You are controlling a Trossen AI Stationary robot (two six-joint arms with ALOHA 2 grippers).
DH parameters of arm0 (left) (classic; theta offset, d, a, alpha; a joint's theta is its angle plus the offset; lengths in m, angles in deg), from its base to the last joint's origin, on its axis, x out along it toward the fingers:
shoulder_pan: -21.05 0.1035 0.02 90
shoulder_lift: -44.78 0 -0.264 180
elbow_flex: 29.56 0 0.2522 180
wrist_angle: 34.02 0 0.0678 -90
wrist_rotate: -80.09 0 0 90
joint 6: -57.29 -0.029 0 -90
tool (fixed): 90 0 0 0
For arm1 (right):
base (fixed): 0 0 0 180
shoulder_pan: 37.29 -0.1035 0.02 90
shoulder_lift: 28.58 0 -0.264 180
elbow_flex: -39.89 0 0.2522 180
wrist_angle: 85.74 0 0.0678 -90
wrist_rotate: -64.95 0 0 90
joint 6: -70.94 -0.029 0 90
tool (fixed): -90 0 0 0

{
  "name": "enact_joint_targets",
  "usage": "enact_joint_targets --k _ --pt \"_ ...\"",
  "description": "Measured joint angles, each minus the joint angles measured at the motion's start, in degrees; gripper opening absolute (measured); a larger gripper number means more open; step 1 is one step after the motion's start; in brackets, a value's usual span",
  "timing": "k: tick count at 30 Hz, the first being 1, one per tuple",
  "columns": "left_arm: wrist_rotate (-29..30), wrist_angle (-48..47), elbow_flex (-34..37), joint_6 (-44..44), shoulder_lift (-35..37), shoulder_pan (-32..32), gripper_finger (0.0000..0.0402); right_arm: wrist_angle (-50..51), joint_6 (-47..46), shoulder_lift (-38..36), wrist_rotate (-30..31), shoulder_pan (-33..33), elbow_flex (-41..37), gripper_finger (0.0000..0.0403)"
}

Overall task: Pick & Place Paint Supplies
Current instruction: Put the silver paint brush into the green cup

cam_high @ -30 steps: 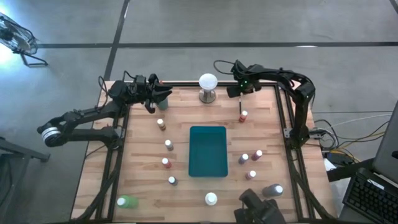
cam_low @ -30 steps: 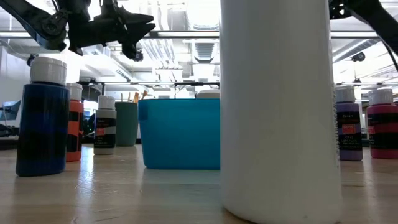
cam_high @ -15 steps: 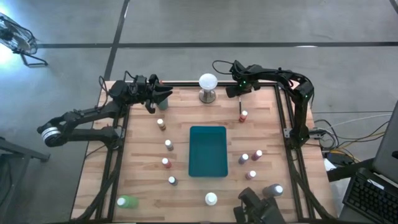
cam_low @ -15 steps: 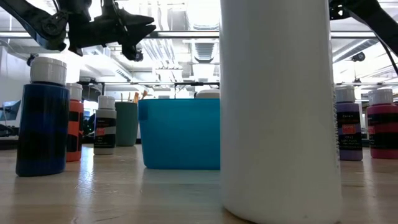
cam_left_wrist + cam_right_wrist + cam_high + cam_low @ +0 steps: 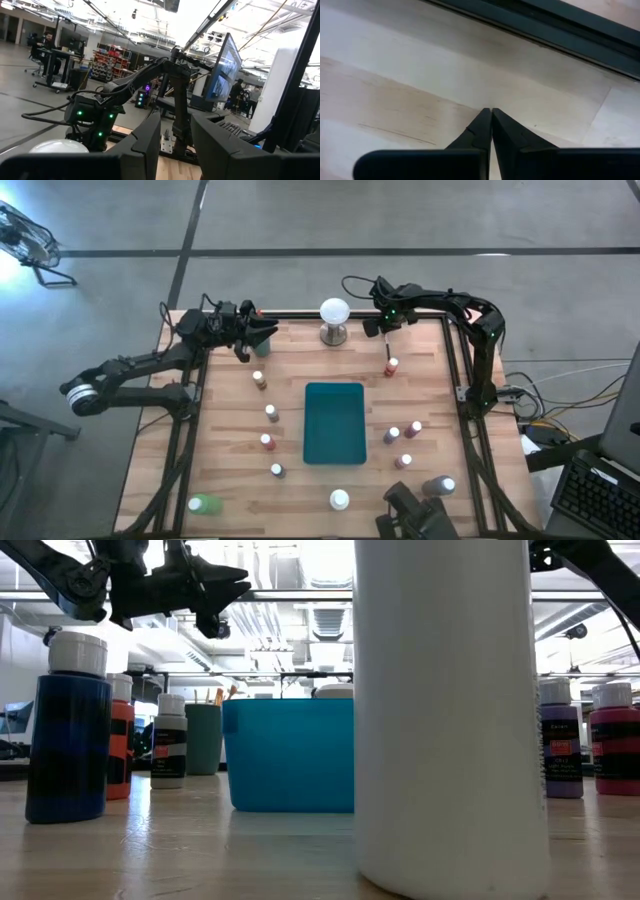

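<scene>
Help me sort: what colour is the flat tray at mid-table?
Teal tray, clearest in the high view.

Counter (image 5: 300, 490): pale wood planks, visible grain, smooth, slightly glossy finish, black metal frame at the edges. Tray (image 5: 334, 423): teal plastic, smooth, slight sheen. Bottles (image 5: 68, 730): glossy plastic, white ribbed plastic caps, paper labels. Big white bottle (image 5: 450, 710): smooth plastic, satin. Ball (image 5: 334, 311): white, matt, on a shiny metal base (image 5: 333, 335). Right gripper (image 5: 491, 131): matt black plastic jaws, pressed together. Left gripper (image 5: 175, 145): same matt black. Floor (image 5: 300, 220): grey, smooth, concrete-like.
</scene>
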Motion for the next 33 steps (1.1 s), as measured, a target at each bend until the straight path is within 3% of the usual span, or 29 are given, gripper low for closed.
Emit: enact_joint_targets --k 12,23,33 --pt "0.0 -0.2 0.0 0.3 0.0 0.0 0.0115 4.4 3.5 -1.6 0.0 0.0 1.9 0.0008" --pt "0.0 -4.2 0.0 0.3 0.0 0.0 0.0115 3.4 7.9 -15.6 0.1 -1.5 2.2 0.0008" --pt "0.8 -5.6 0.0 0.6 0.0 -0.5 0.0115 1.4 11.3 -33.3 0.0 -8.6 2.2 0.0008"
